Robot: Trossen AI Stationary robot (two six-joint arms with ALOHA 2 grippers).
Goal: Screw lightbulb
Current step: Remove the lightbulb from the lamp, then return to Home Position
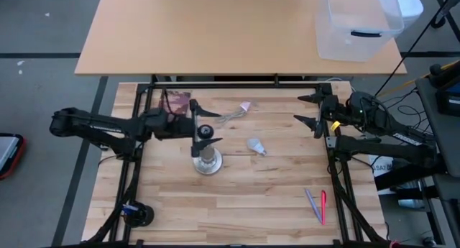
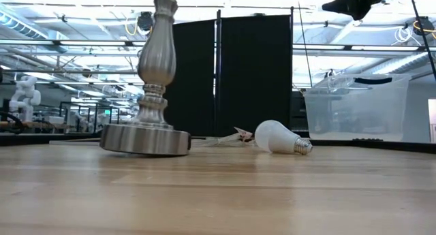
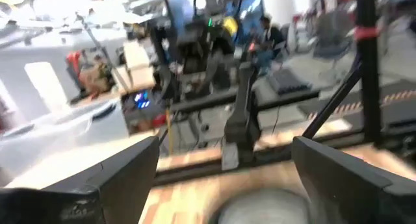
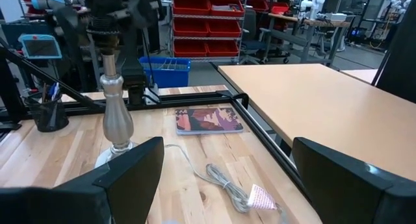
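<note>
The lightbulb (image 1: 256, 146) lies on its side mid-frame on the bench (image 1: 273, 198), right of the lamp stand (image 1: 207, 162). Left gripper (image 1: 206, 130) gapes wide above the stand's socket; right gripper (image 1: 307, 108) waits wide, upper right.

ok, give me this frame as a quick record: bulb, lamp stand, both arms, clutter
lightbulb: lying on its side on the wooden table, right of the stand, not held, not in the socket
lamp stand: upright, silvery round base on the table
left gripper: at the top of the stand, fingers open
right gripper: at the table's right rear, fingers open, holding nothing
cord: loose behind the stand, pink-tipped wrapper at its end
pens: near the front right
clear bin: on the far table
</note>
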